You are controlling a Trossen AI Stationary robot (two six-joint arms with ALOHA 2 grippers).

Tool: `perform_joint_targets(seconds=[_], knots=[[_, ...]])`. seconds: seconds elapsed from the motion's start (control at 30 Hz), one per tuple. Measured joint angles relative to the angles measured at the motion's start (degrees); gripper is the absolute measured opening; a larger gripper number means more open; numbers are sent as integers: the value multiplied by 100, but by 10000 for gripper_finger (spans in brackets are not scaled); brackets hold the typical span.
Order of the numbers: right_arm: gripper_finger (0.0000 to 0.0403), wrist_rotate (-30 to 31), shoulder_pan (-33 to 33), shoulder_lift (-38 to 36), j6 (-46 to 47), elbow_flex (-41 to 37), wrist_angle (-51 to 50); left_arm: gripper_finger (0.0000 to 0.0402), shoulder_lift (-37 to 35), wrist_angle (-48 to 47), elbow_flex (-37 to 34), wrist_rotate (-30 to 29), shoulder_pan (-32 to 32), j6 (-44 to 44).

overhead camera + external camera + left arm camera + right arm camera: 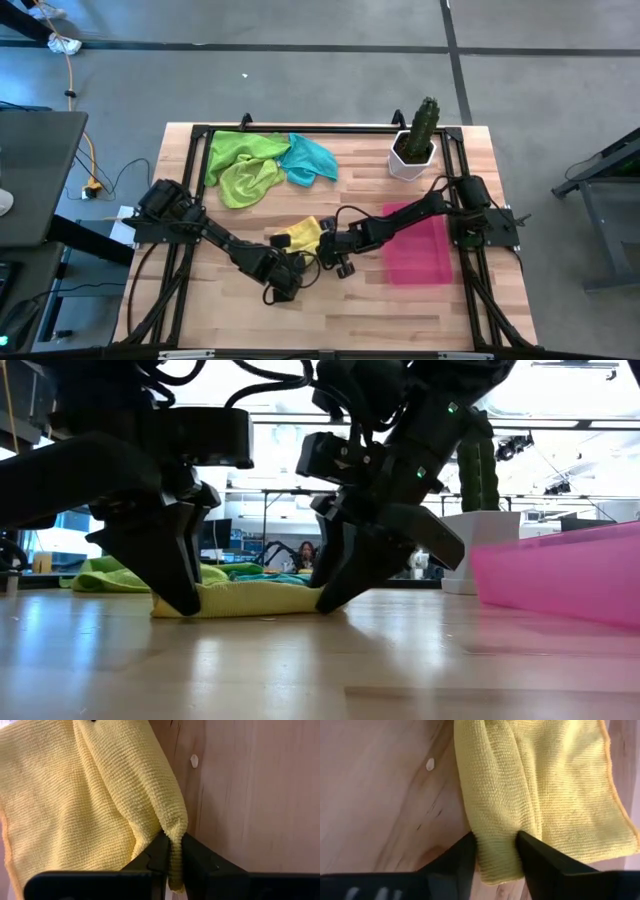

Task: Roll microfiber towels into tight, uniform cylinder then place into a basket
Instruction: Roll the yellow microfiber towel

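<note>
The yellow microfiber towel (306, 234) lies crumpled on the table's middle, and it shows low and flat in the low view (250, 598). My left gripper (172, 845) is shut on its near left part. My right gripper (496, 845) is still closing on its near right part. Two lime green towels (243, 166) and a teal towel (312, 158) lie heaped at the far left. The pink basket (418, 250) stands at the right. My left gripper pinches a narrow raised fold of the yellow towel (172, 827) between its two fingers, at the towel's edge. The fingers come slanting down from the table's near left side (175, 585). The rest of the towel lies on the table. My right gripper is closing on a thick bunched fold of several layers (496, 827) near the towel's end, between its two fingers. The fingers come slanting down from the table's right side (340, 585). The towel's end sticks out past the fingers (495, 872), and the rest lies on the table.
A white pot with a green cactus (414, 142) stands at the far right, behind the basket. A black frame rail (330, 128) runs round the table's edges. Bare wood (350, 310) lies near the front edge.
</note>
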Motion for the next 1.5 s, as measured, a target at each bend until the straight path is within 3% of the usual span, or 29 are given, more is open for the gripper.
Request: perform_joint_targets(seconds=[0.2,0.27,0.57,0.87,1.0,1.2,1.37,1.5], knots=[[25,-254,-112,-2,233,0,-162,32,25,3,166,7,4,200],[10,-456,-159,-4,285,-2,-170,32,25,8,193,7,0,197],[4,-1803,-472,7,935,-8,-191,54,11,-413,204,-26,0,-635],[4,-2309,-677,14,1289,-19,-187,128,10,-628,645,-171,-22,-304],[4,-2829,-762,17,1533,-25,-291,149,8,-1410,1060,-269,-22,-183],[5,-3850,-1019,40,2164,-43,-410,152,-7,-2636,1657,-343,-48,-696],[5,-4118,-1285,42,2995,-45,-518,149,-8,-2372,1807,-357,-151,-344],[5,-4225,-1456,42,3511,-43,-684,151,-8,-1704,1685,-810,-200,299]])
